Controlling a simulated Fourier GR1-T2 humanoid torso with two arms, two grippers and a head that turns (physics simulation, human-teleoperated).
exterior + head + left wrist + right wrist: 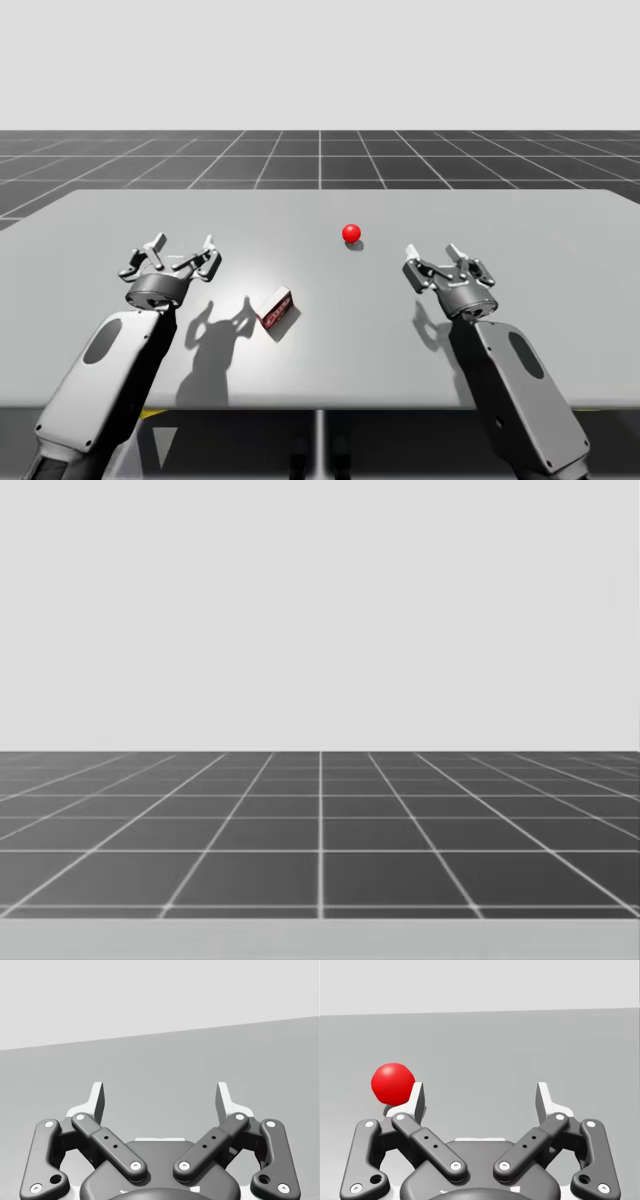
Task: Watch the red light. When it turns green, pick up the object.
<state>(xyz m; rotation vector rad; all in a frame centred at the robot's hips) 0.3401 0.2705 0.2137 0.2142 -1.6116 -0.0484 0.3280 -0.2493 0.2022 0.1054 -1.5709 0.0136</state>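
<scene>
Open table point(350, 340) around red box point(275, 307), red ball point(351, 233) well apart

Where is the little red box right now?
In the high view, the red box lies on the table just left of centre, nearer my left end effector than my right end effector, with the red light behind it, rightward.

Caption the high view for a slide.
Red light on; left gripper and right gripper open, red box untouched on the table.
</scene>
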